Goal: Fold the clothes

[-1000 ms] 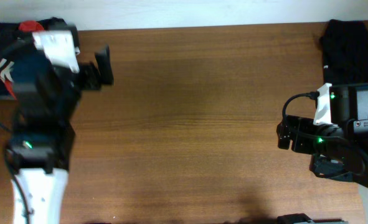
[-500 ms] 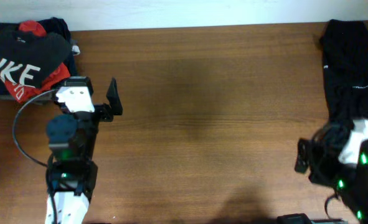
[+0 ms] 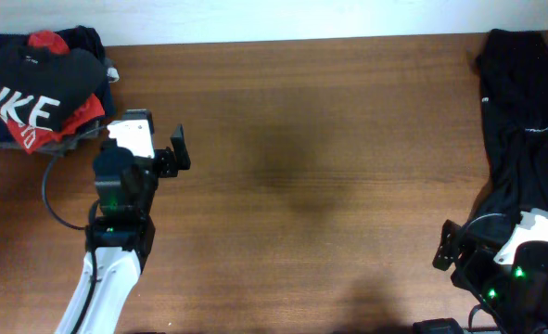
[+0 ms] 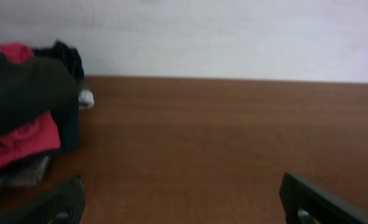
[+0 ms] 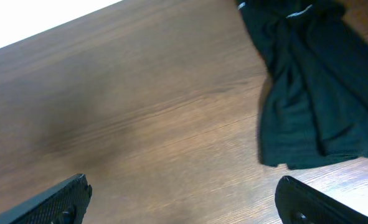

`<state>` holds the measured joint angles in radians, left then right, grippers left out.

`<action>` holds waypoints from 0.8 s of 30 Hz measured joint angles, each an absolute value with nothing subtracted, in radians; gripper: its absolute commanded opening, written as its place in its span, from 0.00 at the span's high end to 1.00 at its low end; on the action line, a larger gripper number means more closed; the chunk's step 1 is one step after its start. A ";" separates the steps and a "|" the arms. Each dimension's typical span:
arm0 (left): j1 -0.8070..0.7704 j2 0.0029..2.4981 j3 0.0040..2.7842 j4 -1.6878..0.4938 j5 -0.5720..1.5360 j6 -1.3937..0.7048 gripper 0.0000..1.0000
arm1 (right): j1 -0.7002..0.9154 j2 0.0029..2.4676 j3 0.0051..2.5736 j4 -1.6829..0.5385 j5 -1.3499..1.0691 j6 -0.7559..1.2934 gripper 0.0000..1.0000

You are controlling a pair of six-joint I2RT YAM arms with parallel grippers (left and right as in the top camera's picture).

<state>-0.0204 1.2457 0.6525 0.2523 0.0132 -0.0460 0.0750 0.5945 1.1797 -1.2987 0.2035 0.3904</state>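
Nearest to the robot's side, at the right corner of the wooden table [image 3: 329, 139], is the right gripper [image 3: 447, 247]. Its jaws stand wide open and they hold nothing. In the right wrist view only bare wood is seen between the two black fingertips [image 5: 68, 194]. Just beside this gripper lies the lower end of a long dark garment [image 3: 519, 121]. The garment is spread loosely, with many wrinkles, along the right edge of the table up to the far side. The gripper does not touch it.

A little farther, on the left half of the table, is the left gripper [image 3: 173, 156]. Its jaws are also fully open and empty, and they point toward the far edge. In the left wrist view the fingertips [image 4: 62, 202] are well apart, with bare table between them.

At the far left corner, near the left gripper but apart from it, is a pile of clothes [image 3: 42, 88]. On top lies a black shirt [image 3: 32, 70] with big white NIKE letters. A red garment [image 3: 86, 113] shows under it, and another dark cloth lies behind them.

Behind the table runs a white wall [image 3: 255, 19].
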 measured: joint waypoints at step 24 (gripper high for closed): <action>-0.020 1.338 0.651 0.379 0.010 -0.046 0.01 | 0.075 0.595 1.180 -1.271 0.258 0.392 0.01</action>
<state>-0.0204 1.3384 0.6510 0.3794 0.0097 -0.0460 0.0750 0.5945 1.1797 -1.2705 0.2584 0.3923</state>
